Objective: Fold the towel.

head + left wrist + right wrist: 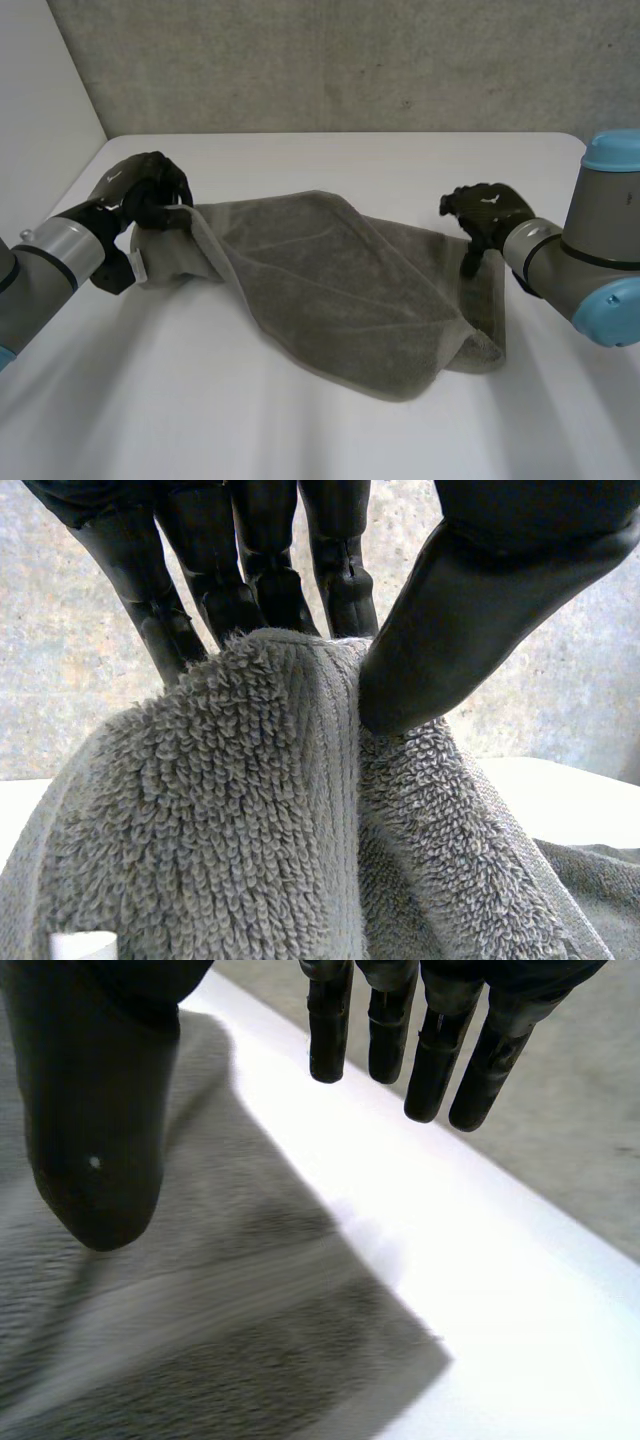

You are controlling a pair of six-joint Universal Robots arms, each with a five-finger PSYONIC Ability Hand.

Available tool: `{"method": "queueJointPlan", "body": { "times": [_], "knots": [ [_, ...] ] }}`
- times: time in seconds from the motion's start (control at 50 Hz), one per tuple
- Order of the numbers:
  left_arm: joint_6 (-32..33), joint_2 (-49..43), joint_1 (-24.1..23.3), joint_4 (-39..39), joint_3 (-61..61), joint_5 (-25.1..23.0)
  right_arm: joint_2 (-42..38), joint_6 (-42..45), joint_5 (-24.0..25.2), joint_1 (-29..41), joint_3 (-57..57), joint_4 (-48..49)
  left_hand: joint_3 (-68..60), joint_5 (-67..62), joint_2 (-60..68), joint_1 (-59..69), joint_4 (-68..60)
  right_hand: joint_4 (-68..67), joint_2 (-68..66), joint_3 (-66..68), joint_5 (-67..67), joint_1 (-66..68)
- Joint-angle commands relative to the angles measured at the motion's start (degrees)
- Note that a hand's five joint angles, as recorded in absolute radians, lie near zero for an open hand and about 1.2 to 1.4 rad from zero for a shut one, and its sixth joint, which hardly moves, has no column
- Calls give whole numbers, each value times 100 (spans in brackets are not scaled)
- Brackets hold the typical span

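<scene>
The grey terry towel [330, 290] lies half-doubled on the white table [300, 440], long axis running hand to hand. The black left hand [145, 195] pinches its left end (cloth raised off the surface); the black right hand [485, 215] hovers spread above the right corner, empty. Behind stands a grey concrete wall [350, 60].

Soft, even light from overhead, brightest on the white table [330, 440].
The tabletop glares close to pure white across the lower part of the head view and beside the towel [340, 290] in the right wrist view. The towel's folds are only gently shaded, and the grey wall [330, 60] behind stays dim.
</scene>
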State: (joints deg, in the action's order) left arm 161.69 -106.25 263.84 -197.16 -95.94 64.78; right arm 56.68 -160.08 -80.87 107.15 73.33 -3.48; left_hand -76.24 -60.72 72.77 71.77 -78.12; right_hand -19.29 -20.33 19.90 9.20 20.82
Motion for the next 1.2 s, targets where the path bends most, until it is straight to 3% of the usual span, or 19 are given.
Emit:
{"method": "queueJointPlan", "body": {
  "times": [0.02, 0.22, 0.5, 0.64, 0.86, 0.94, 1.2],
  "knots": [
    [2, -36, -8, 2, -3, -1, 237, -6, -193, -19, 269, -64, -376, -928, 723, 823, -188, -290, -185, 229, 299, 137],
    [2, 43, -25, 2, -126, -10, 1424, 626, 598, -168, 1674, -601, -376, -928, 723, 823, -188, -1803, -1699, 1742, 1812, 1650],
    [2, 43, -78, -7, -162, -10, 2242, 1559, 730, -722, 2968, -698, -376, -928, 723, 823, -188, -2831, -2727, 2770, 2840, 2678],
    [2, 25, -78, -7, -162, -10, 2708, 1716, 1195, -783, 3267, -864, -376, -928, 723, 823, -188, -2865, -2760, 2804, 2874, 2712],
    [2, -1, -78, -7, -179, -10, 2315, 1805, 1723, -696, 3417, -1182, -376, -928, 723, 823, -188, -1790, -1686, 1730, 1799, 1638],
    [11, -10, -87, -16, -197, -1, 1673, 1735, 1706, -669, 3145, -1077, -376, -928, 723, 823, -188, -1402, -1298, 1342, 1411, 1250],
    [11, -27, -87, -16, -197, -1, 898, 944, 1241, -327, 2091, -251, -376, -928, 723, 823, -188, -1250, -1145, 1189, 1259, 1097]
  ]
}}
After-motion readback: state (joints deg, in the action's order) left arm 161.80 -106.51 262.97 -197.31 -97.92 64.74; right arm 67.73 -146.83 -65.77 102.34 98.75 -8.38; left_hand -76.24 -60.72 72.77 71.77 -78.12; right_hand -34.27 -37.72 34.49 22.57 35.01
